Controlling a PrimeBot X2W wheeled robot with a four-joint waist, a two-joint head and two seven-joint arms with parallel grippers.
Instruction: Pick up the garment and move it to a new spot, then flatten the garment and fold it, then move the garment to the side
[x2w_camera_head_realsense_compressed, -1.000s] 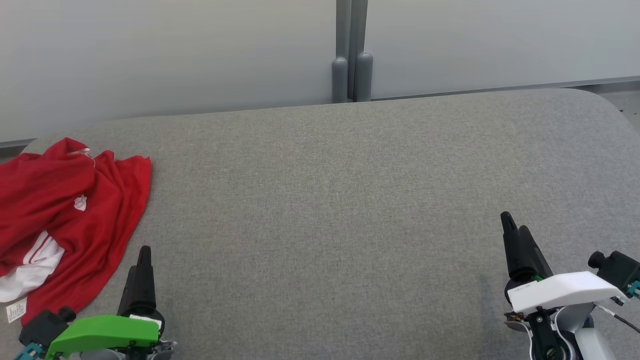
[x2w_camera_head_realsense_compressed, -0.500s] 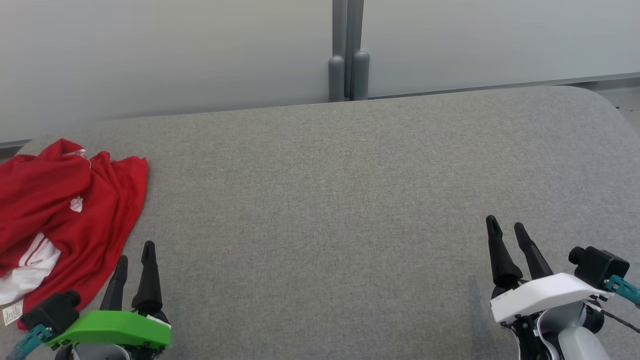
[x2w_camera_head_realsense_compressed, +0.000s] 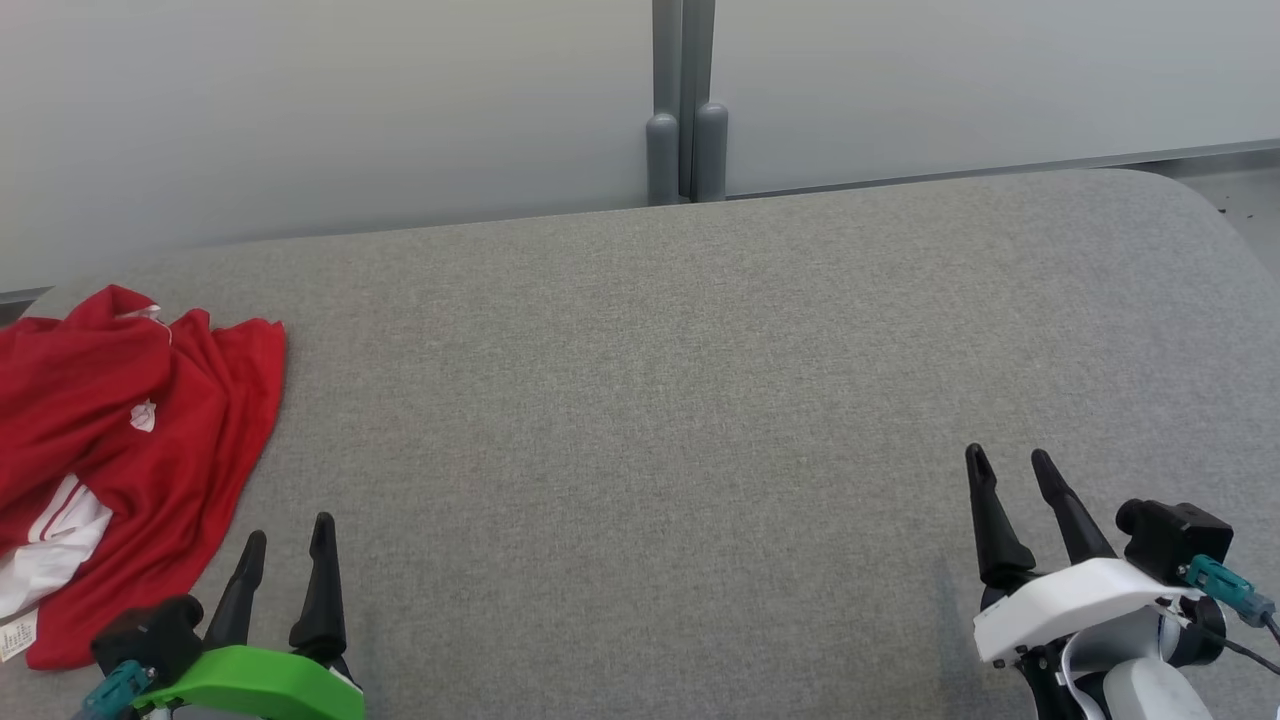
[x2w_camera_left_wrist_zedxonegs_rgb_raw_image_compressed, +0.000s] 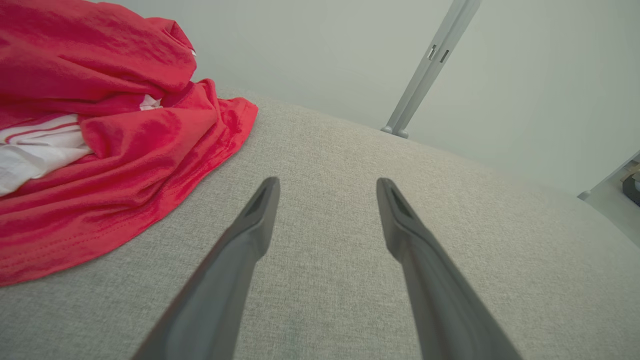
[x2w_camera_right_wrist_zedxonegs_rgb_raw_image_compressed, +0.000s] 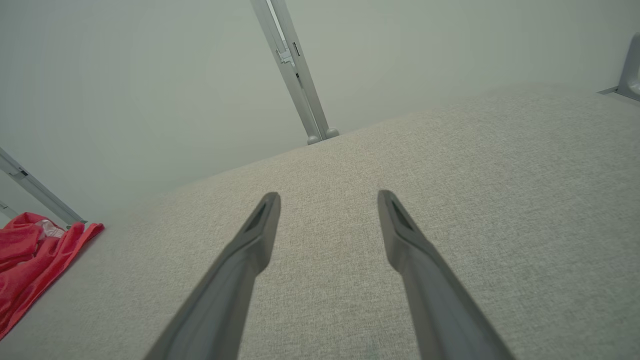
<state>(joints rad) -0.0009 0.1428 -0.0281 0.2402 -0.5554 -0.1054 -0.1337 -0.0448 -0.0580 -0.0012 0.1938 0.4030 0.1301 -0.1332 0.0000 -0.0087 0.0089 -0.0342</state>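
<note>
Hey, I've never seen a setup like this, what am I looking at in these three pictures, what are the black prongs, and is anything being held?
This is a wheeled robot with two arms, and the black prongs are its gripper fingers. The wide picture comes from a camera on its head, looking down at a grey padded table. The left gripper, on a green mount, is at the lower left; the right gripper, on a white mount, is at the lower right. The other two pictures come from cameras on each wrist, looking along that gripper's own fingers. A crumpled red and white garment lies at the table's left end, beside the left gripper but not touching it. Both grippers are open and hold nothing.
</note>
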